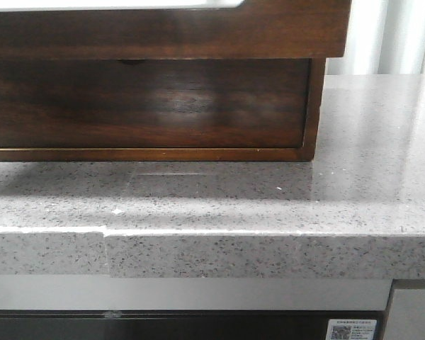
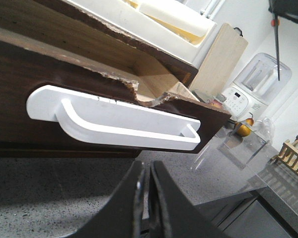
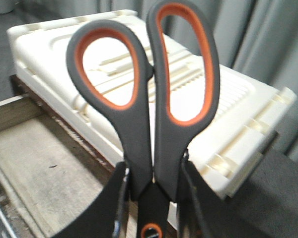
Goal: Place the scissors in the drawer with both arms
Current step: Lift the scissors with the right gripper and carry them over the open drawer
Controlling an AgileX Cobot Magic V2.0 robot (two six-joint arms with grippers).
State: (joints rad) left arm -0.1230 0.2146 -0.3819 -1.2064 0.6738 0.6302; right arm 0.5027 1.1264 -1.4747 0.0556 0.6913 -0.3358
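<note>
The drawer [image 1: 163, 32] is a dark brown glossy front with a white handle across it, standing pulled out over the counter. In the left wrist view its front [image 2: 20, 99] carries a white handle [image 2: 114, 121], and pale wood shows inside. My left gripper [image 2: 147, 166] is shut and empty, just below and in front of that handle. My right gripper [image 3: 153, 166] is shut on the scissors [image 3: 139, 114], which have grey handles with orange lining and stand handles-up over the drawer's bare wooden floor [image 3: 44, 163]. Neither gripper shows in the front view.
A lower drawer [image 1: 149, 106] with a small half-round notch sits under the open one. A white plastic tray [image 3: 228, 109] lies on top of the cabinet. On the speckled grey counter [image 1: 269, 191] stand a cutting board [image 2: 221, 59], a blender [image 2: 260, 79] and a yellow fruit [image 2: 244, 130].
</note>
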